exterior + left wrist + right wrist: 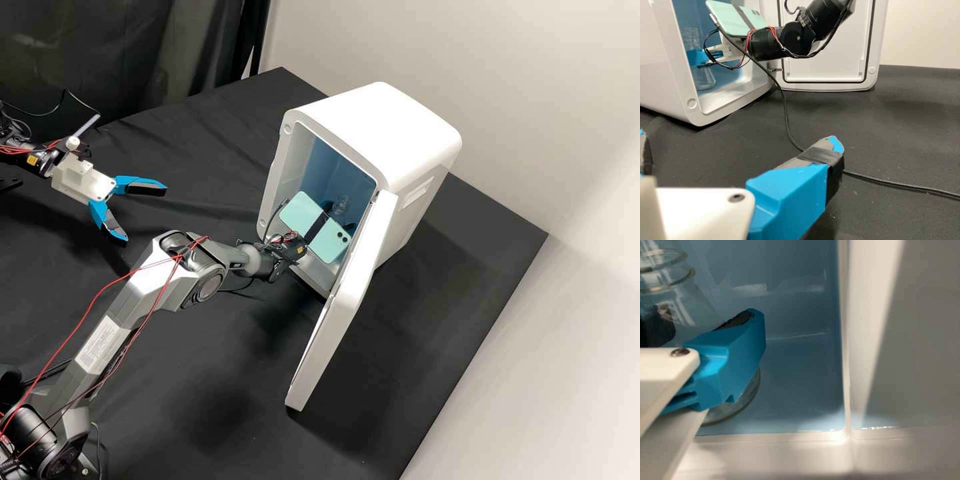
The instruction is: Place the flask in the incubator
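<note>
Clear glass conical flask (670,295) stands in the white box-shaped incubator (393,133) beside the right gripper (700,325), whose grip I cannot tell, while the left gripper (143,213) is spread wide.

Flask (675,295) cut off at my right wrist view's edge, phone (313,227) screening incubator (400,133) interior from my high view

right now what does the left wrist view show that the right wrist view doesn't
Left wrist view adds the open door, the right arm leading inside, and a black cable on the bench. Right wrist view adds the flask base-down in front of the blue back wall. Both show the flask inside the incubator.
</note>
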Controlling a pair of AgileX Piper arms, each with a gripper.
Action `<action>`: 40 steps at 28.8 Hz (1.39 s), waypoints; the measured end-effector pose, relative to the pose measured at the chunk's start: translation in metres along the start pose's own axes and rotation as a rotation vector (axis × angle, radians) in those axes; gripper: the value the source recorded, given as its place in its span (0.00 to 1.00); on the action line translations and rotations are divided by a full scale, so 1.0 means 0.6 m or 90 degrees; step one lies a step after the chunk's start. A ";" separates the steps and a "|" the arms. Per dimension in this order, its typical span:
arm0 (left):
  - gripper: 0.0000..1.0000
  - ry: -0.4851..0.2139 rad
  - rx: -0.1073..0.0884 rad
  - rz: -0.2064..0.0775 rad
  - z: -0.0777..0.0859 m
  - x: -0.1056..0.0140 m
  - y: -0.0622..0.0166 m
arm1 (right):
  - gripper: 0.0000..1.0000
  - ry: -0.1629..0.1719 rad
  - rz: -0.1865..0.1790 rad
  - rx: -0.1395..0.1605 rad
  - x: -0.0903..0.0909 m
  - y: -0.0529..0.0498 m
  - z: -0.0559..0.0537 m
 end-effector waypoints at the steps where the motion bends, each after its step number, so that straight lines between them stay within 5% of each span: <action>1: 1.00 0.000 0.000 0.000 0.000 0.000 0.000 | 0.00 0.000 0.000 0.000 0.000 0.000 0.000; 38: 1.00 -0.001 0.000 0.000 0.001 0.000 0.000 | 0.00 0.002 0.003 -0.003 0.002 0.000 0.006; 39: 1.00 -0.001 0.000 0.000 0.001 0.000 0.000 | 1.00 0.002 0.003 -0.003 0.002 0.000 0.006; 40: 1.00 -0.001 0.000 0.000 0.001 0.000 0.000 | 1.00 0.002 0.003 -0.003 0.002 0.000 0.006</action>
